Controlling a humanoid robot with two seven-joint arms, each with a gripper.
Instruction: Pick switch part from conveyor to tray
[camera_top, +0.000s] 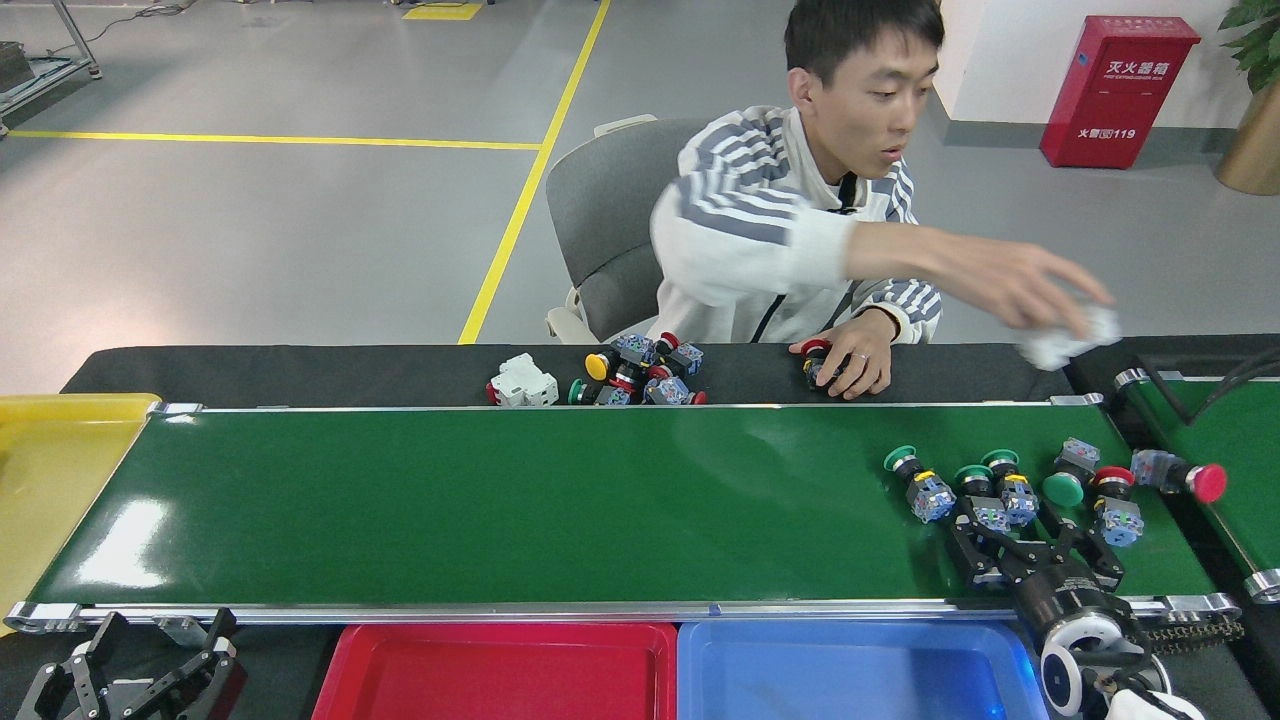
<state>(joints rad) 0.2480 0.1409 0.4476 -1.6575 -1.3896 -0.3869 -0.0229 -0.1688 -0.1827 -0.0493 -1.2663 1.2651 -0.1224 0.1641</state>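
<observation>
The conveyor (500, 500) is the wide green belt with silver rails. Several switch parts lie at its right end: three green-capped ones (930, 493), (990, 512), (1018, 497), a large green button (1063, 488) and two red-capped ones (1115, 515), (1205, 482). My right gripper (1030, 542) stands open on the belt's near edge. Its fingers (970, 545) reach up to the middle green-capped part without closing on it. My left gripper (155, 645) is open, low at the bottom left, off the belt. A red tray (500, 640) and a blue tray (850, 640) sit below the near rail.
A person sits behind the belt, one arm (960, 262) stretched right with a white part (1070, 340), the other hand (850, 362) on the black table. A pile of parts (640, 372) and a white breaker (522, 380) lie there. A yellow bin (50, 470) stands left, a second belt (1215, 430) right.
</observation>
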